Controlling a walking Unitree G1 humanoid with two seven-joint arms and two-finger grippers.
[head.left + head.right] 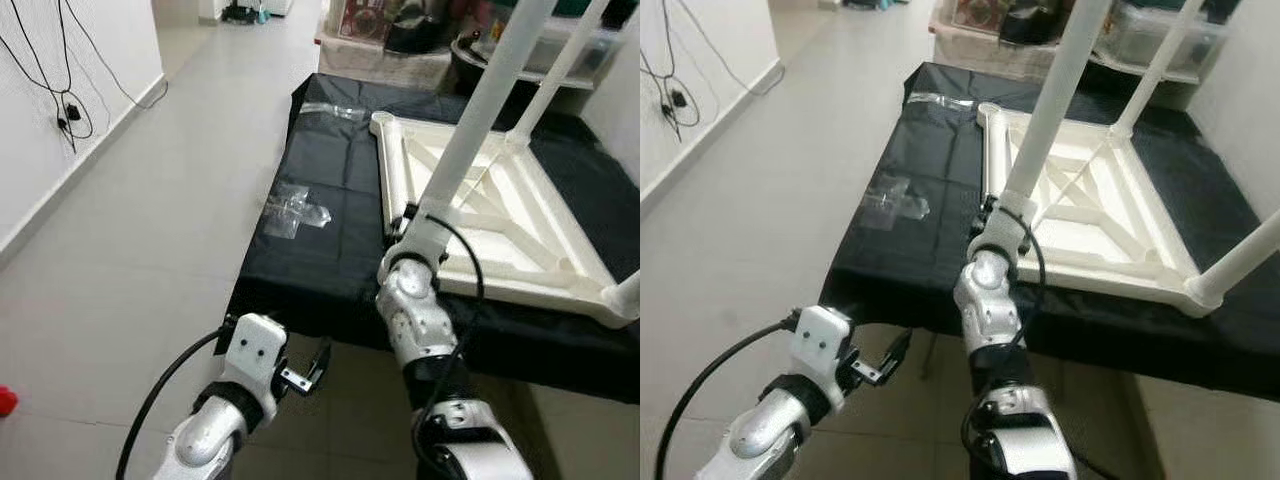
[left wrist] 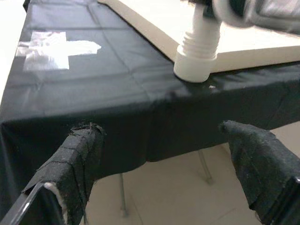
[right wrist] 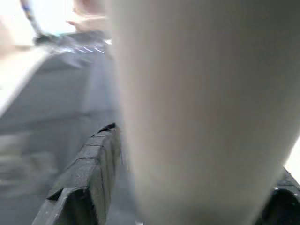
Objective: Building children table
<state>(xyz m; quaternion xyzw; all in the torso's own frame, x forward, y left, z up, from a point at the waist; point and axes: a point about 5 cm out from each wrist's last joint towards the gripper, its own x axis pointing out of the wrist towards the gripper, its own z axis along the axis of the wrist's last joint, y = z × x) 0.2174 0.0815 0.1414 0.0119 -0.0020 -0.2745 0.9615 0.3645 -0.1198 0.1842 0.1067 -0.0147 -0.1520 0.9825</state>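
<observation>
My right gripper (image 3: 187,187) is open around a white table leg (image 1: 478,105) rising from the upturned tabletop (image 1: 500,215); my left gripper (image 2: 173,173), fingers spread and empty, hovers in front of the black-draped bench (image 1: 320,250) beneath that tabletop.

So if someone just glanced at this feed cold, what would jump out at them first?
Probably the white children's table lying upside down on the black cloth that covers a work table, its legs sticking up. The right gripper is open around the near-left leg, close to where it meets the frame. The left gripper hovers open just off the cloth's front edge, and a patch of clear tape is stuck on the cloth to the left.
</observation>
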